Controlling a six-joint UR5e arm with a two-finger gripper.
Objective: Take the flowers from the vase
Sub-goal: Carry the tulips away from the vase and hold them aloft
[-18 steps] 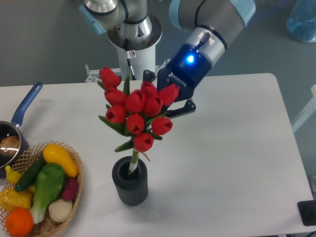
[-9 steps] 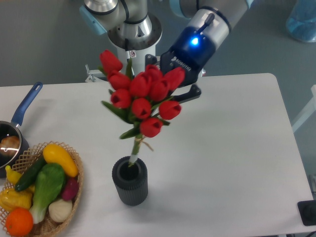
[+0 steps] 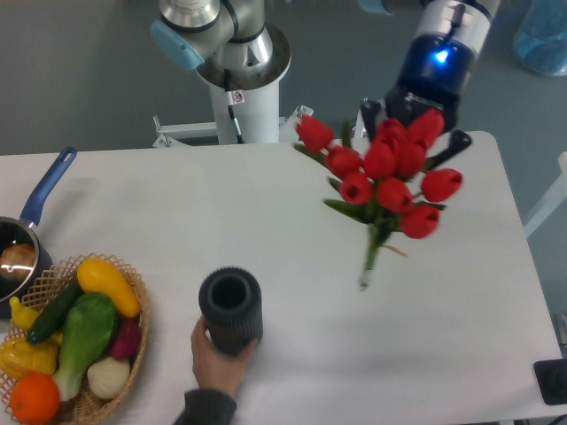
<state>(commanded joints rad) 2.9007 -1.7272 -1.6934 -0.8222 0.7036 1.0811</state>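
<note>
While pincer (image 3: 412, 133) grips flowers (image 3: 385, 181); vase (image 3: 231, 311) empty.

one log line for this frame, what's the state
gripper: shut on flowers | flowers: out of vase, in air to its right | vase: upright on table, empty | hand: holds vase

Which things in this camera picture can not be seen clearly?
- Tool: fingertips hidden behind the bunch of red tulips; the grip is not visible.
- Dark ribbed cylinder vase: inside too dark; base covered by a person's hand.
- Blue-handled saucepan: cut by the left edge.
</note>
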